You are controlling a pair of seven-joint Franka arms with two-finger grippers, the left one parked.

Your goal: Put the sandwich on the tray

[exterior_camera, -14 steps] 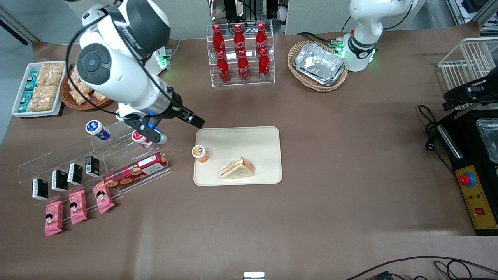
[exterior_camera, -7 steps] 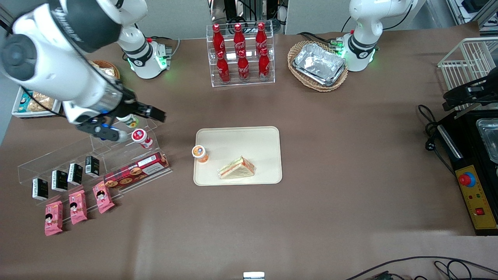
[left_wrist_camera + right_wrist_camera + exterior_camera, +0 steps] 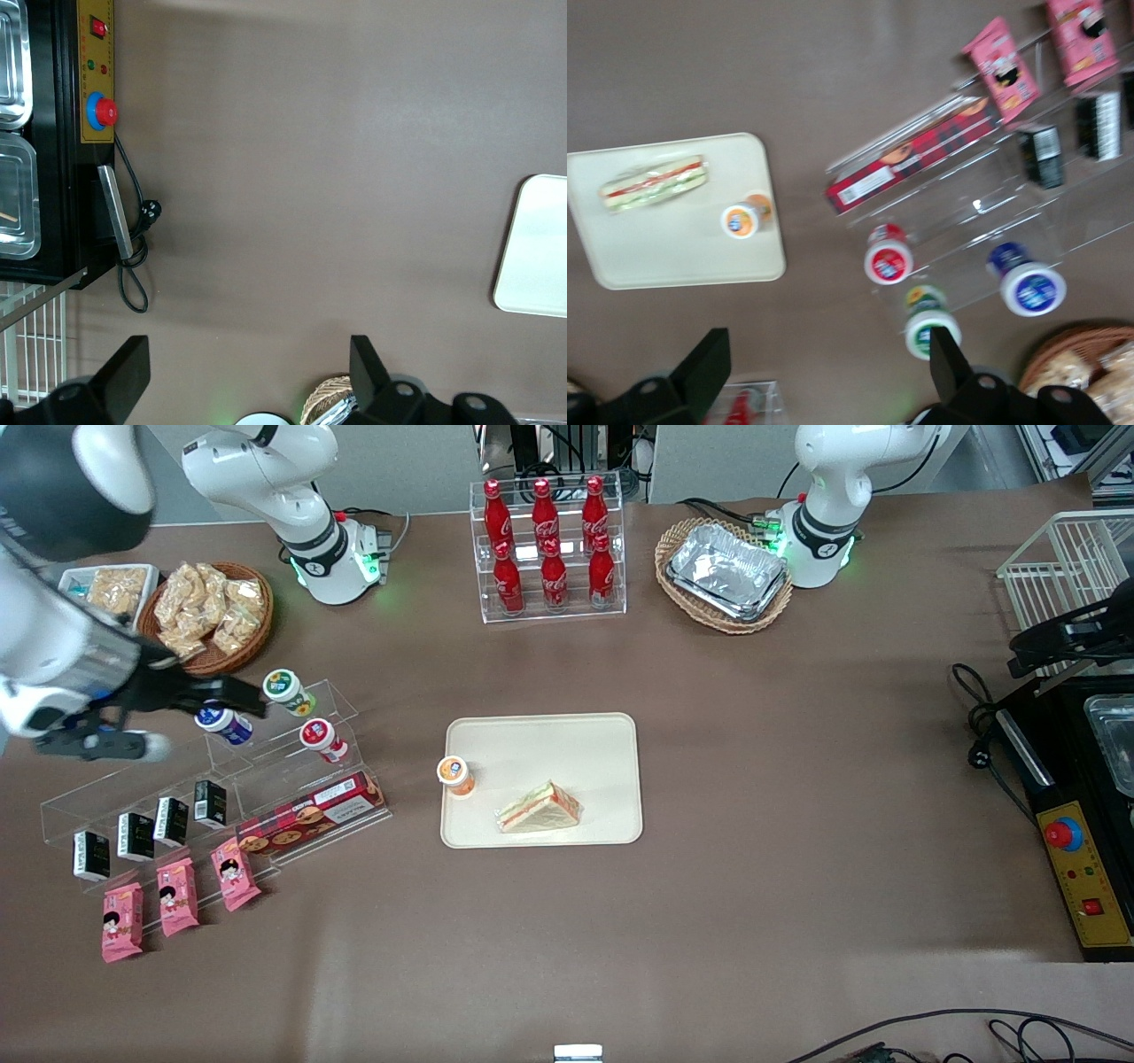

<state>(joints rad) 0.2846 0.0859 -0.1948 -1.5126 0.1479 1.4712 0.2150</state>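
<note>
Sandwich (image 3: 538, 809) lies flat on tray (image 3: 541, 779), near its 6 o'clock edge; orange cup (image 3: 455, 774) at tray's 9 o'clock edge. Gripper (image 3: 232, 695), fingers spread and empty, hangs well apart over clear display rack (image 3: 190, 771). Judgement: placing done, so nothing held.
</note>
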